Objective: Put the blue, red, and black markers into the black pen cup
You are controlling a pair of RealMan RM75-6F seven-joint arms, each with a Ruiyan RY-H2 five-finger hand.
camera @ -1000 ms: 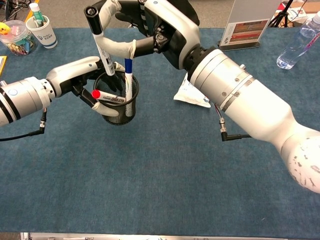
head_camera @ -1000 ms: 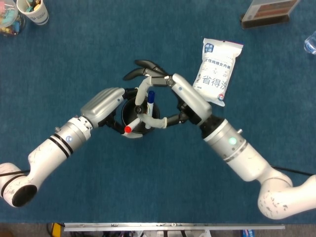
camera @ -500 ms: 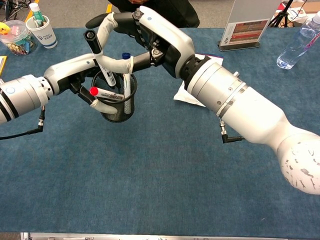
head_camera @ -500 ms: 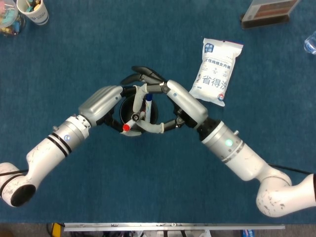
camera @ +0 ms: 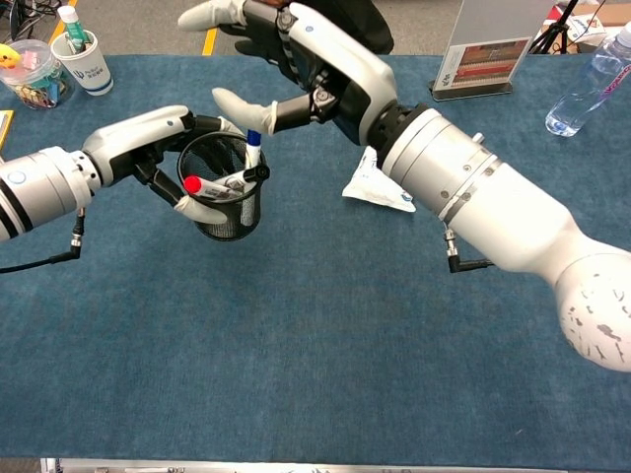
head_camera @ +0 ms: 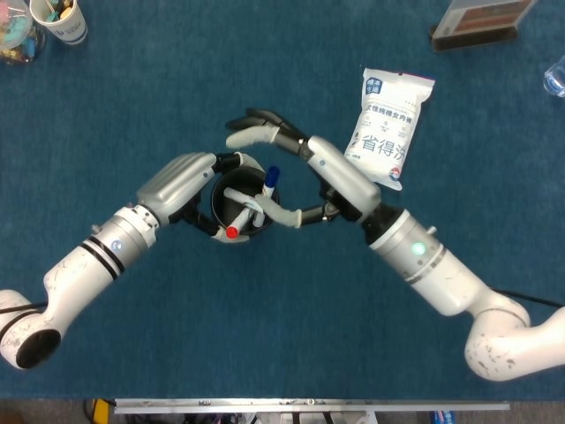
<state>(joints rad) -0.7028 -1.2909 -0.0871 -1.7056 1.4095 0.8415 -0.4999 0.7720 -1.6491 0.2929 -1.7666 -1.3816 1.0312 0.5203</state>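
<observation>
The black mesh pen cup (camera: 229, 215) is held tilted above the blue cloth, and my left hand (camera: 163, 148) grips its rim and wall. Three markers sit in it. The red-capped marker (camera: 193, 184) leans over the left rim. The blue marker (camera: 252, 148) stands upright at the back. The black-capped marker (camera: 240, 179) lies slanted across the mouth. My right hand (camera: 271, 54) hovers above and behind the cup, fingers spread, holding nothing. From the head camera, the right hand (head_camera: 291, 150) arches over the cup, with the blue marker (head_camera: 270, 177) and the red cap (head_camera: 231, 231) showing.
A white packet of disposable underwear lies right of the cup, partly under my right arm. A paper cup (camera: 84, 54) and a clear tub (camera: 35, 74) stand at the far left. A sign stand (camera: 488, 49) and a water bottle (camera: 592, 84) are at the far right.
My right hand let go of the black marker, which dropped into the cup. The hand then opened. My left hand kept holding the cup.
</observation>
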